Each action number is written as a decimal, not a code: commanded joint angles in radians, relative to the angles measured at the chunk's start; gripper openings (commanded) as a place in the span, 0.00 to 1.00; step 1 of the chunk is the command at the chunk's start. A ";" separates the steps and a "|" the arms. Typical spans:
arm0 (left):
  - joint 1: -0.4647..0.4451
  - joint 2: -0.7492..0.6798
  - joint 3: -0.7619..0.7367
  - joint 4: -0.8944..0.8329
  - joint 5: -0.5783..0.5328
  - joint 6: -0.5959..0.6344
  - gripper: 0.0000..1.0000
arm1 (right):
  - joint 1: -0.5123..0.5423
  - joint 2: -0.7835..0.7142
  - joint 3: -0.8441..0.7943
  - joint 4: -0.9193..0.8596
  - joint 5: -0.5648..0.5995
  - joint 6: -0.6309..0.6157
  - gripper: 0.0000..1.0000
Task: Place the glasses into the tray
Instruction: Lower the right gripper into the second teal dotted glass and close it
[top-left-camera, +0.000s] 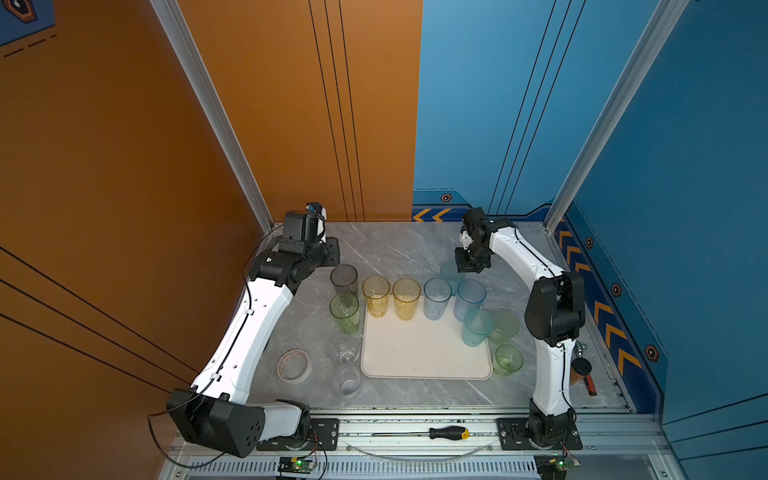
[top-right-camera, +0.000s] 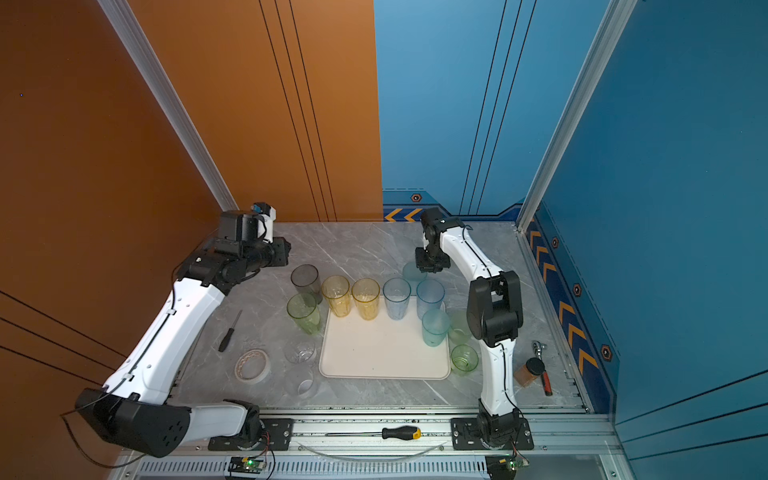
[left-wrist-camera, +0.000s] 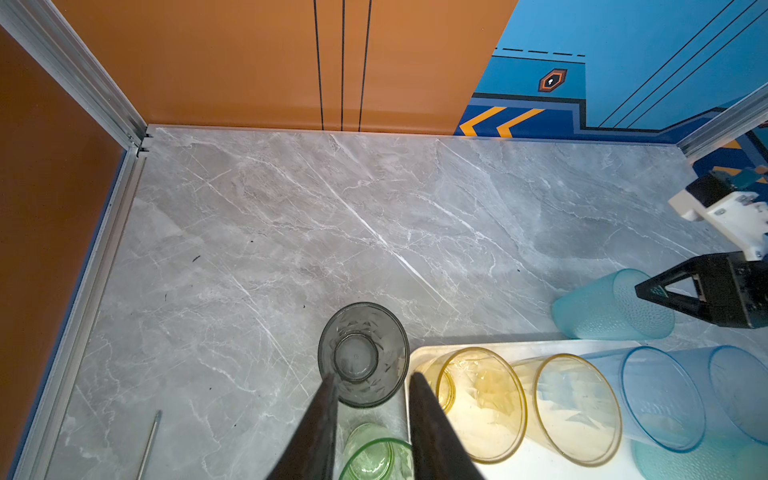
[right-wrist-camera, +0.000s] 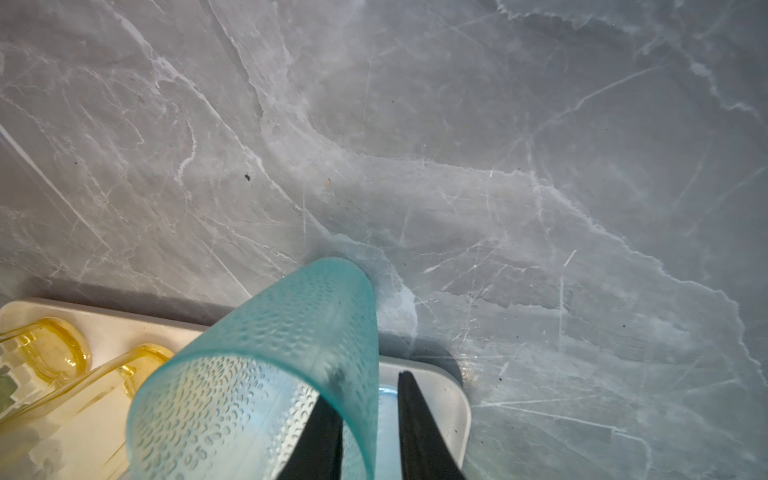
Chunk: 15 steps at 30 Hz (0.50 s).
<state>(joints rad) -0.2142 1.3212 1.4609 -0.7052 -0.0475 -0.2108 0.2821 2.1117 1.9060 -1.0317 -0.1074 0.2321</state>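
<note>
The teal glass (right-wrist-camera: 282, 332) wall stands between the right gripper's (right-wrist-camera: 368, 376) jaws.

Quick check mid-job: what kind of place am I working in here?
Likely a robot test booth, not a kitchen: printed orange and blue wall panels on aluminium framing, a marble-look tabletop, and a screwdriver lying on the front rail.
</note>
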 joint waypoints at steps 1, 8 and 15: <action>0.010 0.000 -0.006 0.013 0.018 -0.009 0.31 | 0.006 0.003 0.017 -0.028 0.015 -0.017 0.20; 0.010 0.003 -0.013 0.016 0.020 -0.010 0.31 | 0.017 0.010 0.031 -0.030 0.023 -0.025 0.10; 0.012 -0.003 -0.015 0.016 0.023 -0.009 0.31 | 0.030 -0.004 0.042 -0.023 0.062 -0.030 0.02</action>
<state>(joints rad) -0.2142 1.3212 1.4586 -0.6994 -0.0471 -0.2111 0.3035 2.1170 1.9152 -1.0382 -0.0795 0.2131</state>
